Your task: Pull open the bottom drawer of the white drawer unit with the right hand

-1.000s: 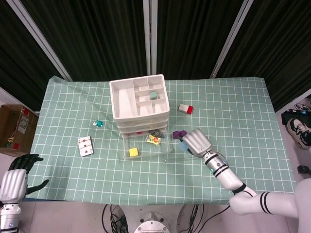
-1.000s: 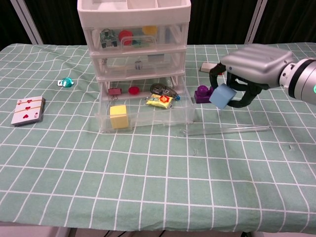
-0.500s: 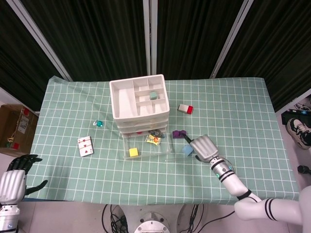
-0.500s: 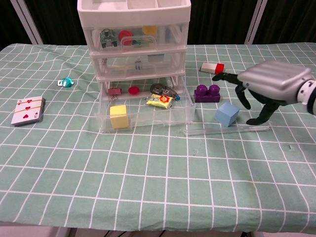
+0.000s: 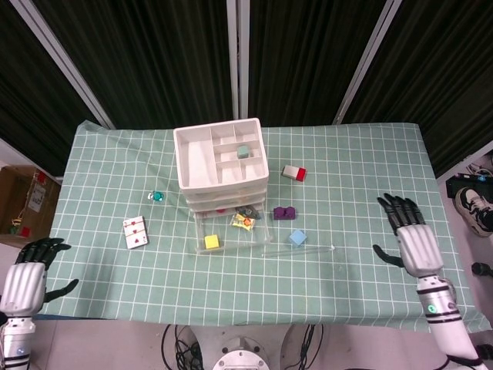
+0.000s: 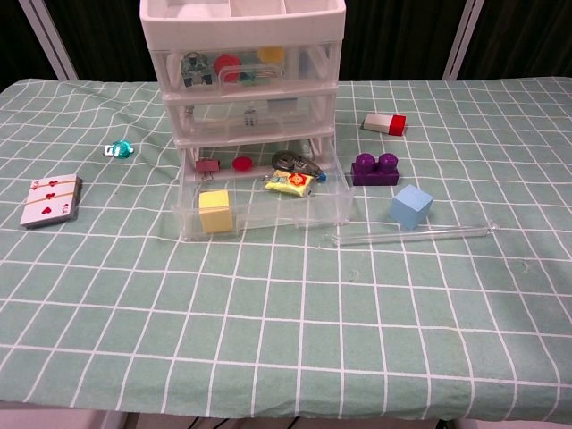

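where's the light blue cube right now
The light blue cube sits on the tablecloth to the right of the open bottom drawer, just in front of the purple brick and behind the clear rod.

the bottom drawer [image 6: 259,210] juts out toward the near side of the drawer unit [image 6: 243,71], a cube [image 6: 215,211] and packet [image 6: 289,182] inside; right of it sit a brick [image 6: 376,169], block [image 6: 411,206] and rod [image 6: 411,235]; cards [image 6: 51,199] lie left.
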`<action>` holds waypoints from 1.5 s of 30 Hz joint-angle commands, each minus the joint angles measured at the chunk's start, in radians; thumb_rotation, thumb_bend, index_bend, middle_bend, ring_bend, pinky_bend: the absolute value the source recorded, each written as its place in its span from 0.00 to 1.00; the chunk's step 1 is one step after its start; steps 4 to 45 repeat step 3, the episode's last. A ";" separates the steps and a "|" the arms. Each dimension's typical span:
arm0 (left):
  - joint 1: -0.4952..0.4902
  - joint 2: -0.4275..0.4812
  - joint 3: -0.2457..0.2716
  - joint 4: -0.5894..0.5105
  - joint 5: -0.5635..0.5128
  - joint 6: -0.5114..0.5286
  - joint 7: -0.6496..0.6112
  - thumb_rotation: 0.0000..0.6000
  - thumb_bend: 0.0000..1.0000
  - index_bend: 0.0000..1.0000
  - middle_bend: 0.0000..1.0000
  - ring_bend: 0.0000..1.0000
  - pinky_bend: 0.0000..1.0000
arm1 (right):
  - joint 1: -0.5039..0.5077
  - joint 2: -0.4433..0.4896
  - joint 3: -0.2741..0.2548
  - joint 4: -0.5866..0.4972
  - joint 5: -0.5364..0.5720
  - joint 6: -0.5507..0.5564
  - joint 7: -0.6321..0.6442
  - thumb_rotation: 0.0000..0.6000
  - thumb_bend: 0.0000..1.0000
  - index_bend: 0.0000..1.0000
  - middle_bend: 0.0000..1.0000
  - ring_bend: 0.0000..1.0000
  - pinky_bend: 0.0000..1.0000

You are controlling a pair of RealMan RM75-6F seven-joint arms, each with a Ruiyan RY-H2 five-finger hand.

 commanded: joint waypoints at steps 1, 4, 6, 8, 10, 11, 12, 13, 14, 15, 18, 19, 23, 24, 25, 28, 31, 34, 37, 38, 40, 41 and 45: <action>-0.008 0.003 -0.002 -0.018 0.009 -0.001 0.031 1.00 0.00 0.32 0.23 0.18 0.19 | -0.118 0.055 -0.035 0.039 -0.070 0.102 0.107 1.00 0.18 0.00 0.00 0.00 0.00; -0.010 0.007 -0.001 -0.032 0.014 0.001 0.045 1.00 0.00 0.32 0.23 0.18 0.19 | -0.148 0.057 -0.040 0.049 -0.088 0.120 0.131 1.00 0.18 0.00 0.00 0.00 0.00; -0.010 0.007 -0.001 -0.032 0.014 0.001 0.045 1.00 0.00 0.32 0.23 0.18 0.19 | -0.148 0.057 -0.040 0.049 -0.088 0.120 0.131 1.00 0.18 0.00 0.00 0.00 0.00; -0.010 0.007 -0.001 -0.032 0.014 0.001 0.045 1.00 0.00 0.32 0.23 0.18 0.19 | -0.148 0.057 -0.040 0.049 -0.088 0.120 0.131 1.00 0.18 0.00 0.00 0.00 0.00; -0.010 0.007 -0.001 -0.032 0.014 0.001 0.045 1.00 0.00 0.32 0.23 0.18 0.19 | -0.148 0.057 -0.040 0.049 -0.088 0.120 0.131 1.00 0.18 0.00 0.00 0.00 0.00; -0.010 0.007 -0.001 -0.032 0.014 0.001 0.045 1.00 0.00 0.32 0.23 0.18 0.19 | -0.148 0.057 -0.040 0.049 -0.088 0.120 0.131 1.00 0.18 0.00 0.00 0.00 0.00; -0.010 0.007 -0.001 -0.032 0.014 0.001 0.045 1.00 0.00 0.32 0.23 0.18 0.19 | -0.148 0.057 -0.040 0.049 -0.088 0.120 0.131 1.00 0.18 0.00 0.00 0.00 0.00; -0.010 0.007 -0.001 -0.032 0.014 0.001 0.045 1.00 0.00 0.32 0.23 0.18 0.19 | -0.148 0.057 -0.040 0.049 -0.088 0.120 0.131 1.00 0.18 0.00 0.00 0.00 0.00; -0.010 0.007 -0.001 -0.032 0.014 0.001 0.045 1.00 0.00 0.32 0.23 0.18 0.19 | -0.148 0.057 -0.040 0.049 -0.088 0.120 0.131 1.00 0.18 0.00 0.00 0.00 0.00; -0.010 0.007 -0.001 -0.032 0.014 0.001 0.045 1.00 0.00 0.32 0.23 0.18 0.19 | -0.148 0.057 -0.040 0.049 -0.088 0.120 0.131 1.00 0.18 0.00 0.00 0.00 0.00; -0.010 0.007 -0.001 -0.032 0.014 0.001 0.045 1.00 0.00 0.32 0.23 0.18 0.19 | -0.148 0.057 -0.040 0.049 -0.088 0.120 0.131 1.00 0.18 0.00 0.00 0.00 0.00; -0.010 0.007 -0.001 -0.032 0.014 0.001 0.045 1.00 0.00 0.32 0.23 0.18 0.19 | -0.148 0.057 -0.040 0.049 -0.088 0.120 0.131 1.00 0.18 0.00 0.00 0.00 0.00; -0.010 0.007 -0.001 -0.032 0.014 0.001 0.045 1.00 0.00 0.32 0.23 0.18 0.19 | -0.148 0.057 -0.040 0.049 -0.088 0.120 0.131 1.00 0.18 0.00 0.00 0.00 0.00; -0.010 0.007 -0.001 -0.032 0.014 0.001 0.045 1.00 0.00 0.32 0.23 0.18 0.19 | -0.148 0.057 -0.040 0.049 -0.088 0.120 0.131 1.00 0.18 0.00 0.00 0.00 0.00; -0.010 0.007 -0.001 -0.032 0.014 0.001 0.045 1.00 0.00 0.32 0.23 0.18 0.19 | -0.148 0.057 -0.040 0.049 -0.088 0.120 0.131 1.00 0.18 0.00 0.00 0.00 0.00; -0.010 0.007 -0.001 -0.032 0.014 0.001 0.045 1.00 0.00 0.32 0.23 0.18 0.19 | -0.148 0.057 -0.040 0.049 -0.088 0.120 0.131 1.00 0.18 0.00 0.00 0.00 0.00; -0.010 0.007 -0.001 -0.032 0.014 0.001 0.045 1.00 0.00 0.32 0.23 0.18 0.19 | -0.148 0.057 -0.040 0.049 -0.088 0.120 0.131 1.00 0.18 0.00 0.00 0.00 0.00; -0.010 0.007 -0.001 -0.032 0.014 0.001 0.045 1.00 0.00 0.32 0.23 0.18 0.19 | -0.148 0.057 -0.040 0.049 -0.088 0.120 0.131 1.00 0.18 0.00 0.00 0.00 0.00; -0.010 0.007 -0.001 -0.032 0.014 0.001 0.045 1.00 0.00 0.32 0.23 0.18 0.19 | -0.148 0.057 -0.040 0.049 -0.088 0.120 0.131 1.00 0.18 0.00 0.00 0.00 0.00; -0.010 0.007 -0.001 -0.032 0.014 0.001 0.045 1.00 0.00 0.32 0.23 0.18 0.19 | -0.148 0.057 -0.040 0.049 -0.088 0.120 0.131 1.00 0.18 0.00 0.00 0.00 0.00; -0.010 0.007 -0.001 -0.032 0.014 0.001 0.045 1.00 0.00 0.32 0.23 0.18 0.19 | -0.148 0.057 -0.040 0.049 -0.088 0.120 0.131 1.00 0.18 0.00 0.00 0.00 0.00; -0.010 0.007 -0.001 -0.032 0.014 0.001 0.045 1.00 0.00 0.32 0.23 0.18 0.19 | -0.148 0.057 -0.040 0.049 -0.088 0.120 0.131 1.00 0.18 0.00 0.00 0.00 0.00; -0.010 0.007 -0.001 -0.032 0.014 0.001 0.045 1.00 0.00 0.32 0.23 0.18 0.19 | -0.148 0.057 -0.040 0.049 -0.088 0.120 0.131 1.00 0.18 0.00 0.00 0.00 0.00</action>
